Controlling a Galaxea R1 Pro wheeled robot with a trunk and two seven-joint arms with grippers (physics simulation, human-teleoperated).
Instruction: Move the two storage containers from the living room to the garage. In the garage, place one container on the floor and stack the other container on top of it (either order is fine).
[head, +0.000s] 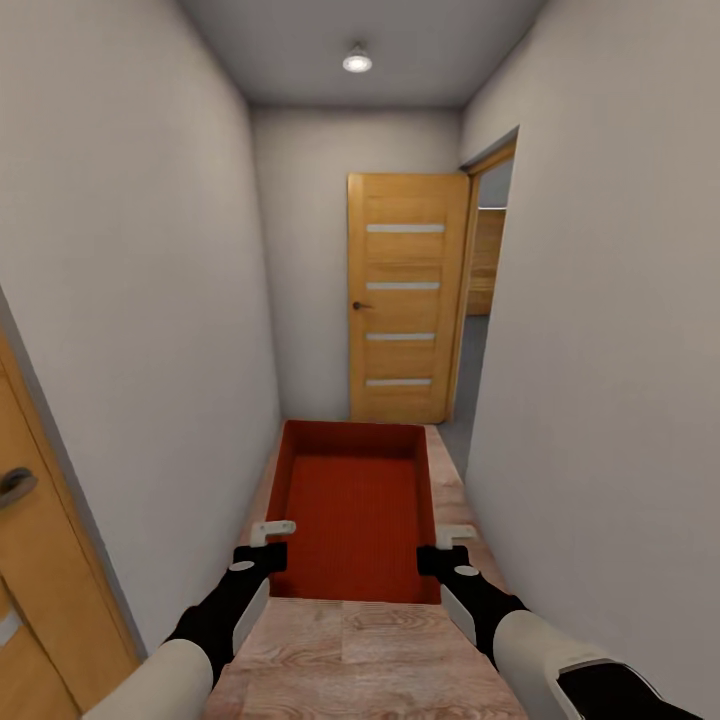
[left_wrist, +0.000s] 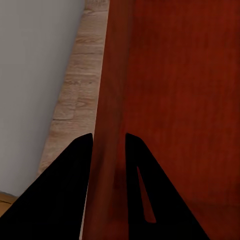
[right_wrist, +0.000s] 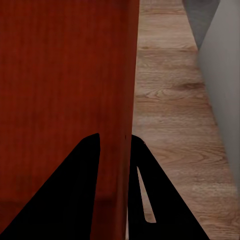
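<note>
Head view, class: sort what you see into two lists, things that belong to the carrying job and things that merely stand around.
Job:
- storage container, held over the wood floor
- left claw, clamped on its left wall
- right claw, clamped on its right wall

Standing around:
- open wooden door
- ceiling lamp
- door handle

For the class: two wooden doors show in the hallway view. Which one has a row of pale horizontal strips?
The door at the far end, standing open beside the doorway. The near door, at the left edge, shows a dark handle.
</note>
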